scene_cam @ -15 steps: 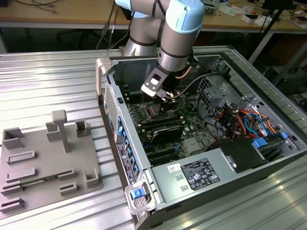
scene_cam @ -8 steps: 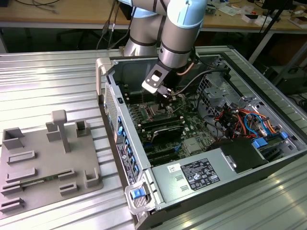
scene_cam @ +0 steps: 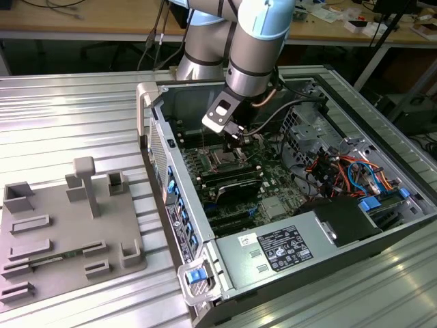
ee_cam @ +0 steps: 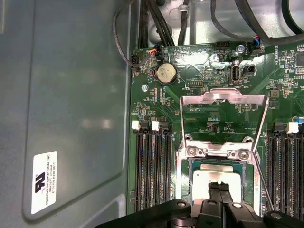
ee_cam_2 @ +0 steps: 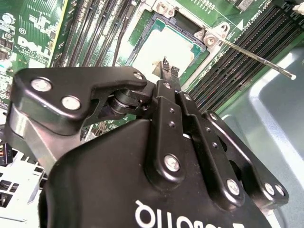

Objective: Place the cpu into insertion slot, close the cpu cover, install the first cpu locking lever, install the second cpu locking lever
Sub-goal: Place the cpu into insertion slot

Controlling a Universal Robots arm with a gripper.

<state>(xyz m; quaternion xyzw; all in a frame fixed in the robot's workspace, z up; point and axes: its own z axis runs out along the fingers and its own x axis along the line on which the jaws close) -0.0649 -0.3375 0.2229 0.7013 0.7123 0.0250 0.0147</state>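
- The cpu point(ee_cam: 209, 179) lies seated in the insertion slot point(ee_cam: 189, 185), directly beneath the fingers point(ee_cam: 215, 194).
- The fingers are closed together and empty, tips just above the cpu.
- The cpu cover point(ee_cam: 223, 98) stands open.

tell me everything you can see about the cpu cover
In the first wrist view the cpu cover is a thin, shiny silver metal frame with a large square window through which the green board shows. It is open, folded back from the insertion slot and joined along its hinge edge beside the slot. The cpu lies in the slot, uncovered. The claw is over the cpu, apart from the cover; nothing else is seen touching it.
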